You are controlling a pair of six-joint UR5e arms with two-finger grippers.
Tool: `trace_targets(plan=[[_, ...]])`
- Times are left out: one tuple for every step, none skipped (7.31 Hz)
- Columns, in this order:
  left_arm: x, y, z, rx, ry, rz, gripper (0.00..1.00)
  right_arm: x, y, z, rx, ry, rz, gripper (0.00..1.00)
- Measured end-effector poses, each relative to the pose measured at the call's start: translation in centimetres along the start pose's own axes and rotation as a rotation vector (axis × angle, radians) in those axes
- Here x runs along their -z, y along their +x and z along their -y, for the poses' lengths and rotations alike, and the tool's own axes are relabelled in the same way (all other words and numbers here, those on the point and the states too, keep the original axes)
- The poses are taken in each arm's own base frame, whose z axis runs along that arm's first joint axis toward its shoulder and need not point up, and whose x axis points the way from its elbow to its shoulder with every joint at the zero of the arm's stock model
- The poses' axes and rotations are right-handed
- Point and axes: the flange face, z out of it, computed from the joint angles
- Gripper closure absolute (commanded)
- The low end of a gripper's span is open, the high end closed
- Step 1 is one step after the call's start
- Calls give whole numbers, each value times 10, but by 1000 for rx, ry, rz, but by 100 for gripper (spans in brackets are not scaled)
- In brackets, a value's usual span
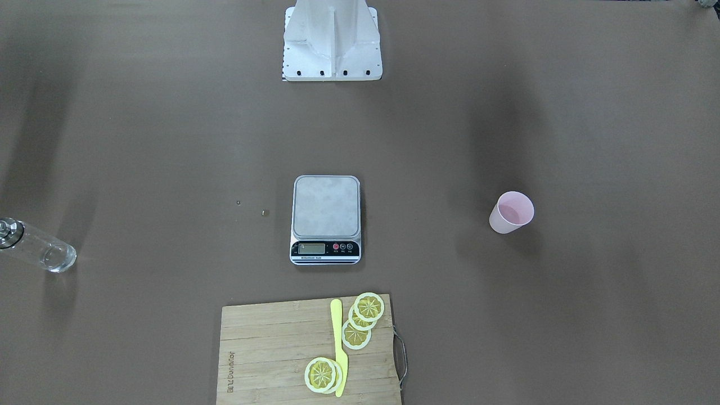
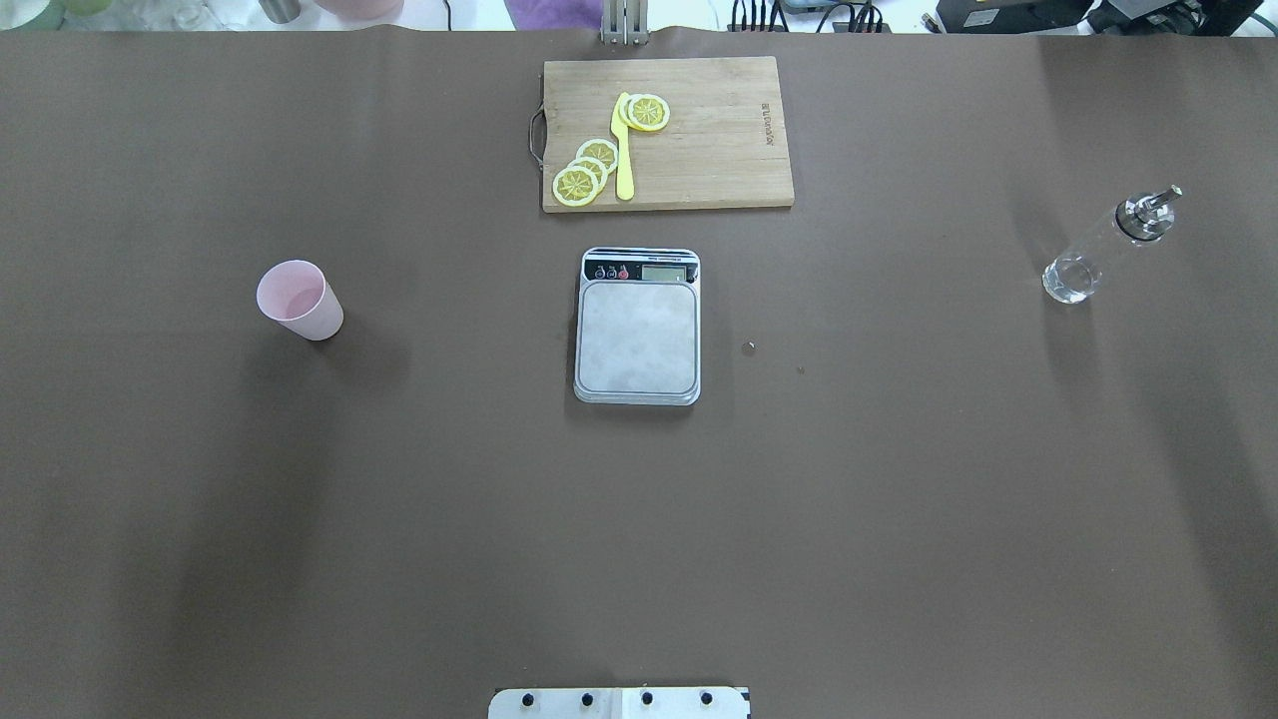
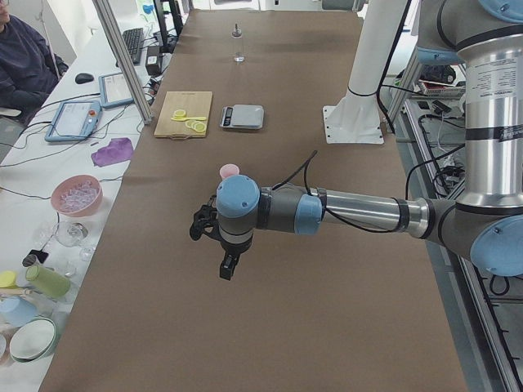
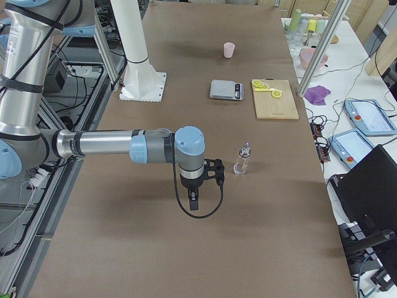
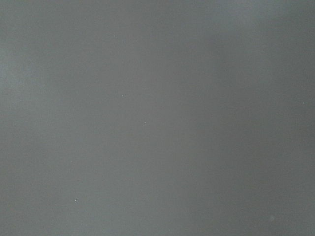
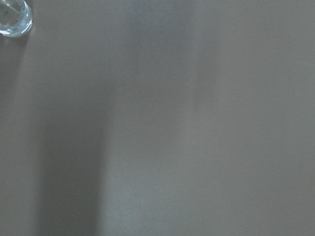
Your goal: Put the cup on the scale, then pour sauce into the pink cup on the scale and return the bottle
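The pale pink cup (image 2: pixel 299 300) stands upright on the brown table, well to the left of the scale (image 2: pixel 637 330) in the overhead view, and the scale's platform is bare. Far to the right stands the clear bottle (image 2: pixel 1103 250) with its silver spout; its base shows in a corner of the right wrist view as the bottle (image 6: pixel 15 17). My left gripper (image 3: pixel 228 268) hangs above the table on the near side of the cup (image 3: pixel 230 171), apart from it. My right gripper (image 4: pixel 193 202) hangs beside the bottle (image 4: pixel 242 160). Whether either gripper is open or shut, I cannot tell.
A bamboo cutting board (image 2: pixel 719 130) with lemon slices (image 2: pixel 584 172) and a yellow knife (image 2: pixel 623 150) lies beyond the scale. The robot's white base (image 1: pixel 332 42) stands at the table's near edge. A person (image 3: pixel 20 61) sits beside a side bench holding bowls (image 3: pixel 77 194).
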Motion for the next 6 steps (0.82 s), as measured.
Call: trace_targets(plan=[[4,3,6,-39,41,10,2,6,-4,5,12,16,1,0],[12,9,20,-82,100,21,2,15,-12,15,38,52,4,0],[23,18,39,-115,164,30,2,26,-20,26,79,105,5,0],[30,25,51,-120,202,30,2,29,-24,31,107,142,15,0],[35,31,60,-102,227,24,2,25,-23,32,115,149,43,0],[38,34,68,-89,242,15,2,18,-20,30,112,142,67,0]])
